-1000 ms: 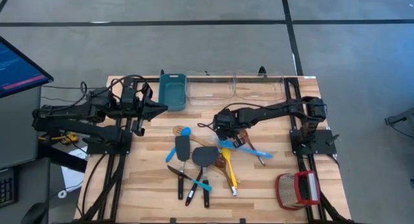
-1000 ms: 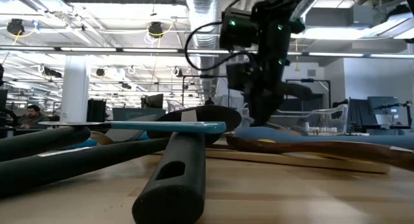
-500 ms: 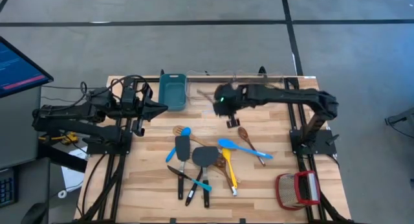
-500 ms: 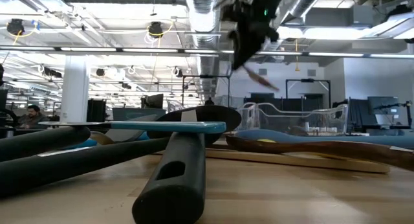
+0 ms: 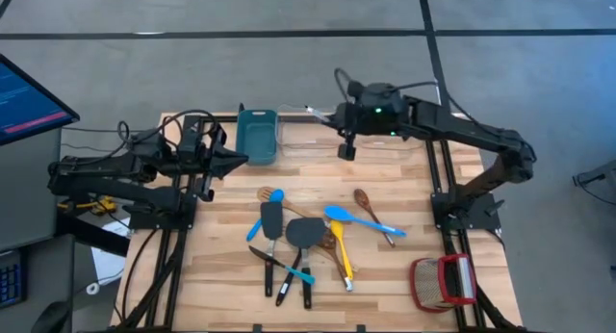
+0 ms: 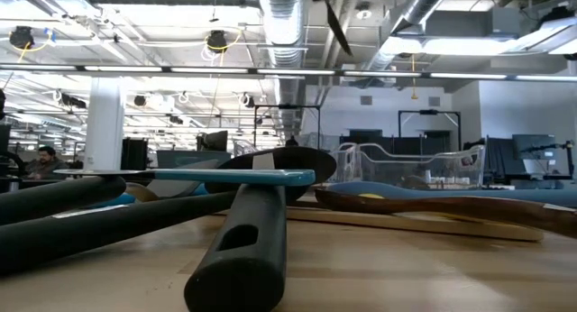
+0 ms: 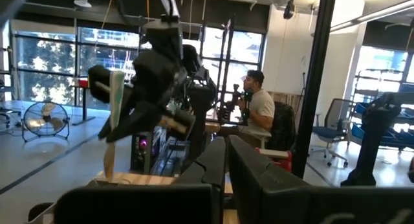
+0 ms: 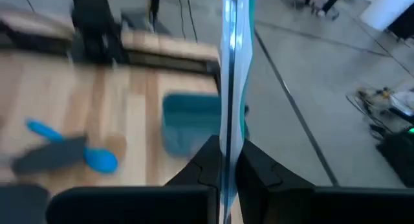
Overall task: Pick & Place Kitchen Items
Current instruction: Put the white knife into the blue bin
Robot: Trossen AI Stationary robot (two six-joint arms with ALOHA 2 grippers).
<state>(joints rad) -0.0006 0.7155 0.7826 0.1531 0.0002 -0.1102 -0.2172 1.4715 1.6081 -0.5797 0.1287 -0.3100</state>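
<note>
My right gripper (image 5: 345, 148) hangs high over the clear bins (image 5: 348, 129) at the back of the tabletop (image 5: 404, 266), clamped tight on a thin blue-edged utensil (image 8: 231, 68) that runs straight out between my fingers. I judge this the carry step, with a handover next: I need to keep the piece high, turn it toward my left gripper, let that take hold and only then let go. The other kitchen items (image 5: 303, 239) lie heaped mid-tabletop, well apart from me. My left gripper (image 5: 241, 160) waits closed and empty beside the teal bin (image 5: 257, 136).
</note>
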